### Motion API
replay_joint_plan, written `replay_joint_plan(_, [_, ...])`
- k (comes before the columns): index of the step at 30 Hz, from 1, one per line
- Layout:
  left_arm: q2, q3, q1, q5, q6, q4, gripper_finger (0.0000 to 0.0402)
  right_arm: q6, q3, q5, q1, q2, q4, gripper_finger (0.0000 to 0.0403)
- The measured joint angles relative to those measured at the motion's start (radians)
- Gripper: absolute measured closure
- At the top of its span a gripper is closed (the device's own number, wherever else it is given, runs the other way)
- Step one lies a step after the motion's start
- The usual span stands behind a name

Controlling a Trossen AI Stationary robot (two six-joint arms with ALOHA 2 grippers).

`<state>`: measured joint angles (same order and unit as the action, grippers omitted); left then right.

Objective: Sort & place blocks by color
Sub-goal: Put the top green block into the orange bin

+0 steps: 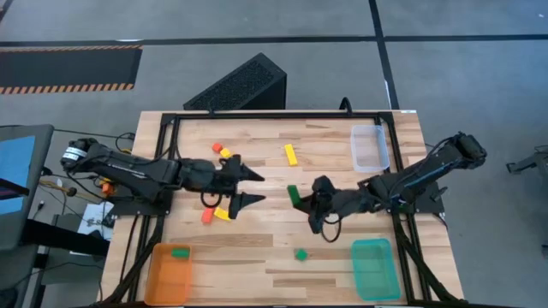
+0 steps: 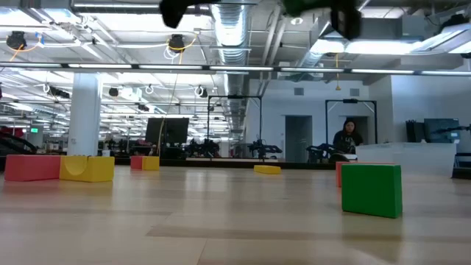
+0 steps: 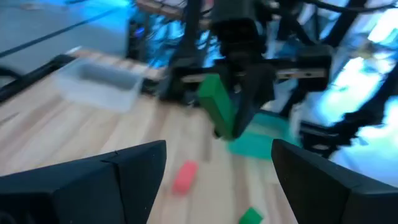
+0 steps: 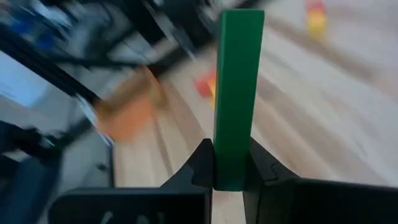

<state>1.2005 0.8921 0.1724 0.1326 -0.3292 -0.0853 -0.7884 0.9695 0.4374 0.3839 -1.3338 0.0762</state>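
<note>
My right gripper (image 1: 301, 198) is over the table's middle, shut on a green bar (image 1: 294, 195), which the left wrist view shows too (image 3: 217, 106). My left gripper (image 1: 249, 188) hovers open just to its left, touching nothing. Loose blocks lie flat on the table. A yellow bar (image 1: 291, 154) lies towards the far edge. A red and yellow pair (image 1: 222, 151) and another pair (image 1: 214, 215) sit near the left gripper. One green block (image 1: 300, 254) lies near the front, and another (image 1: 179, 252) lies in the orange tray (image 1: 169, 278). My right gripper pinches the green bar between its two fingers (image 4: 202, 167) at one end (image 4: 231, 163). The rest of the bar sticks up from the fingertips, at an angle to them. The fingers slant down from the table's right side. The bar is lifted clear of the table and tilted.
A teal tray (image 1: 374, 287) sits at the near right and a clear tray (image 1: 370, 162) at the far right. A black frame runs along the table's edges (image 1: 274, 114). A person (image 2: 346, 140) stands in the room far behind. Bare wood lies between the near trays.
</note>
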Motion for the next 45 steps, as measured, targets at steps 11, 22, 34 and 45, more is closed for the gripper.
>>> replay_joint_plan(11, [0.131, -0.002, -0.056, -0.100, -0.029, -0.303, 0.0125, 0.305, 0.001, -0.100, -0.084, -0.014, -0.201, 0.0359])
replay_joint_plan(22, [0.144, -0.001, -0.093, -0.120, -0.056, -0.398, 0.0153, 0.401, 0.001, -0.192, -0.126, -0.012, -0.244, 0.0359])
replay_joint_plan(34, [0.142, -0.001, -0.127, -0.141, -0.050, -0.407, 0.0354, 0.428, 0.001, -0.276, -0.184, -0.012, -0.260, 0.0352])
replay_joint_plan(45, [-0.016, 0.000, -0.050, 0.128, -0.046, 0.013, 0.0381, 0.363, 0.001, -0.261, -0.271, -0.012, -0.220, 0.0240])
